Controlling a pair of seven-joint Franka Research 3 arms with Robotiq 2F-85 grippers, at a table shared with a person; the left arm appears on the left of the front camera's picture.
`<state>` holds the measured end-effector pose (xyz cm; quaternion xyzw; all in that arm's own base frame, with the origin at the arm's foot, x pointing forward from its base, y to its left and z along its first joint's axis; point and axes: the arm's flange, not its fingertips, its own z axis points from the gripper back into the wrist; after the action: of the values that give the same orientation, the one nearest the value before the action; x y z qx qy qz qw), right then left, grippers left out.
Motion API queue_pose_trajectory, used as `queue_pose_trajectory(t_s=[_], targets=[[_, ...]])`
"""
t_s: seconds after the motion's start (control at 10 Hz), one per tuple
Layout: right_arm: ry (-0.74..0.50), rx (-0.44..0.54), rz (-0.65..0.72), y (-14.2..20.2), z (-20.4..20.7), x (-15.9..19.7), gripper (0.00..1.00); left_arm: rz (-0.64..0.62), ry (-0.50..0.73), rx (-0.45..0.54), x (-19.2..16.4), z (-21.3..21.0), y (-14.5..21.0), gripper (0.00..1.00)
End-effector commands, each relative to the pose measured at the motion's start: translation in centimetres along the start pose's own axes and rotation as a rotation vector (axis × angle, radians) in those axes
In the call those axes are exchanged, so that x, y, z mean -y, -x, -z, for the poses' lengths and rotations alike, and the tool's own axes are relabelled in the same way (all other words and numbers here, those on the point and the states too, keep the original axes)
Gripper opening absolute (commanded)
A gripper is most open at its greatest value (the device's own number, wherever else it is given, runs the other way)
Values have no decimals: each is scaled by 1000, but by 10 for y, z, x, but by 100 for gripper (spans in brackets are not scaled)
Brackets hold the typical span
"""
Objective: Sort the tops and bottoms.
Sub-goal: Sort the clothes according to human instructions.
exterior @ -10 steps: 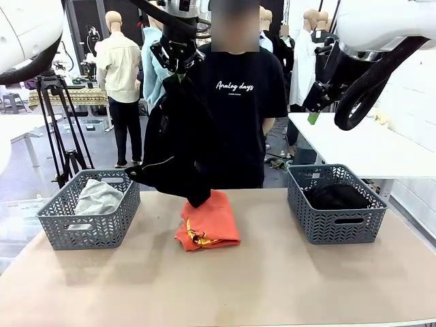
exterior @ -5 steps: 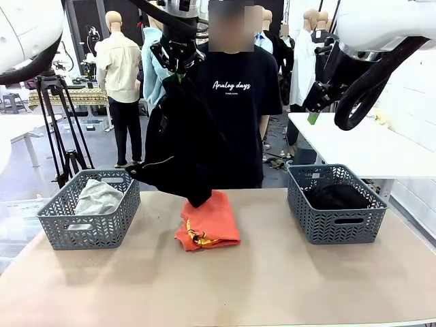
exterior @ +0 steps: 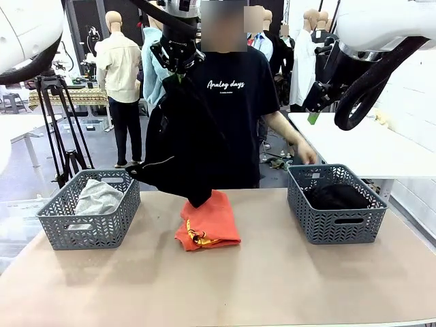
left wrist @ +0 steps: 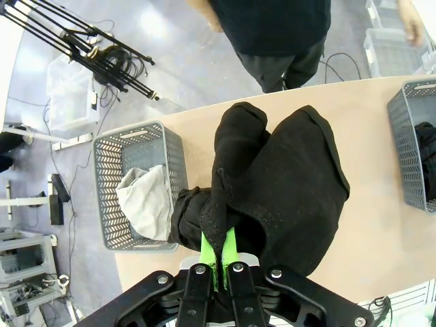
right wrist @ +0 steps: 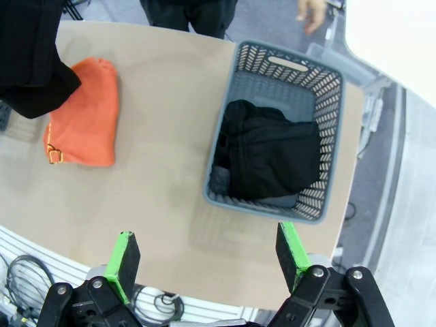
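High over the table's middle, my left gripper (exterior: pixel 178 67) is shut on a black bottom (exterior: pixel 180 146) that hangs down to just above the orange-red top (exterior: pixel 209 221). From the left wrist, the black cloth (left wrist: pixel 286 184) bunches around the gripper (left wrist: pixel 219 257). That folded orange top (right wrist: pixel 85 122) lies on the table. A light grey top (exterior: pixel 99 196) sits in the left basket (exterior: pixel 61 228). Another black bottom (right wrist: pixel 272 153) fills the right basket (right wrist: pixel 221 150). My right gripper (right wrist: pixel 208 262) hangs open, high above that basket's near side, holding nothing.
A person in a black lettered T-shirt stands at the far edge, one hand (exterior: pixel 304 153) held out beyond the right basket (exterior: pixel 340 231). A tripod (exterior: pixel 61 129) stands beyond the left basket. A white table (exterior: pixel 368 146) is behind on the right.
The person has shifted slightly to the left and stretched a hand out toward the right basket. Both arms and the hanging black garment stay as they were.
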<state>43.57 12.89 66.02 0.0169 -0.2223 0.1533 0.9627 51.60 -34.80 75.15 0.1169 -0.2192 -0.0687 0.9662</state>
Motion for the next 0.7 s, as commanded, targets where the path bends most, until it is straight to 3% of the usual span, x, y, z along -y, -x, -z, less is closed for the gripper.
queue_pose_trajectory(t_s=[0.0,0.6], targets=[[0,-8,4,2,0,0,100,-4,0,0,-6,-4,3,0],[0,-8,4,2,0,0,100,-4,0,0,-6,-4,3,0]])
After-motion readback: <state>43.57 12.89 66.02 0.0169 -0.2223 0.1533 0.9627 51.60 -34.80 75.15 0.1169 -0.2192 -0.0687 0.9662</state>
